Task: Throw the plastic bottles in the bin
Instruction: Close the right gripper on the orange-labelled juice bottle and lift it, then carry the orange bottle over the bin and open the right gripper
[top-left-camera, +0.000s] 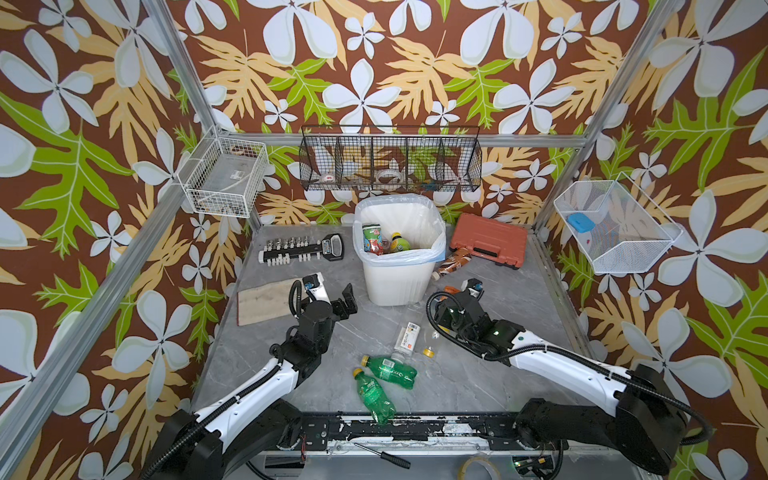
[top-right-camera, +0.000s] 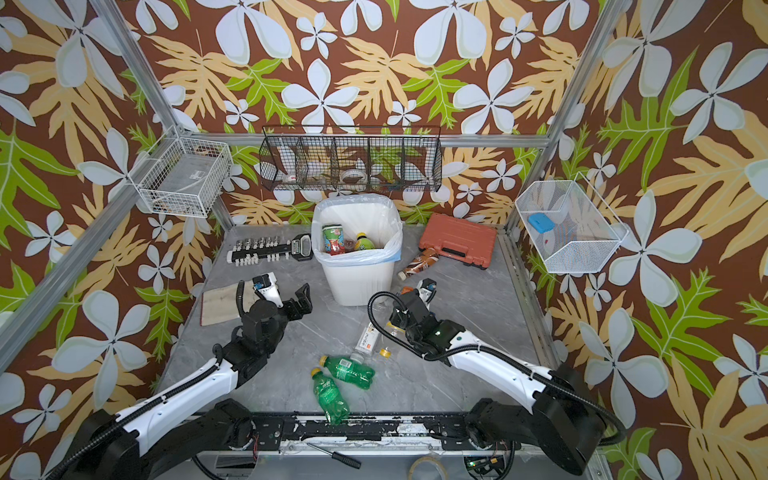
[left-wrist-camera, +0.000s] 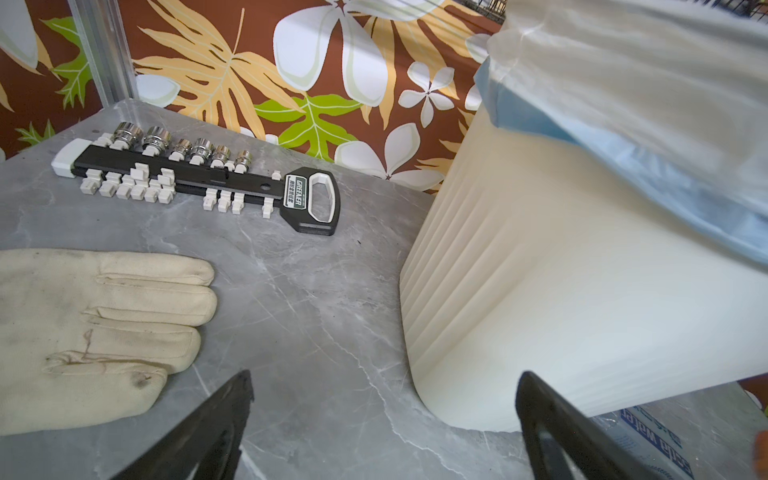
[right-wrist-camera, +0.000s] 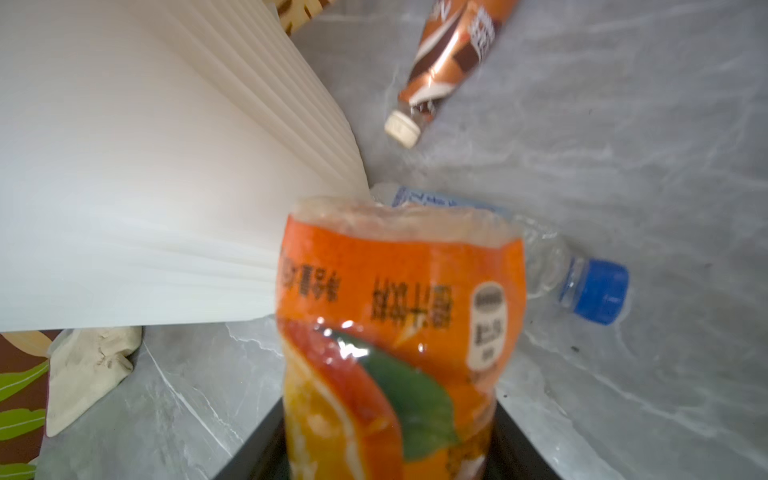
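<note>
A can and bottles (top-left-camera: 380, 243) in bin (top-left-camera: 397, 282), frame centre. Right gripper (right-wrist-camera: 390, 453) clamps orange bottle (right-wrist-camera: 399, 311) beside bin. Left gripper (left-wrist-camera: 386, 399) wide, empty. I count 5 more on table (top-left-camera: 519, 332): green pair (top-left-camera: 392, 370) lower centre, clear bottle (top-left-camera: 407, 336), brown bottle (top-left-camera: 451, 262), blue-capped bottle (right-wrist-camera: 582, 286).

brown floral wallpaper (top-left-camera: 374, 50) on three sides — grey marbled tabletop (top-left-camera: 457, 386), aluminium posts (top-left-camera: 183, 62).

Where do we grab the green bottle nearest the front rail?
Grip the green bottle across its mid-body, coming straight down. It lies flat on the table, long axis running roughly front to back, yellow cap away from the rail; set the jaws across its short width. Stay off the neck: the second green bottle lies close.
</note>
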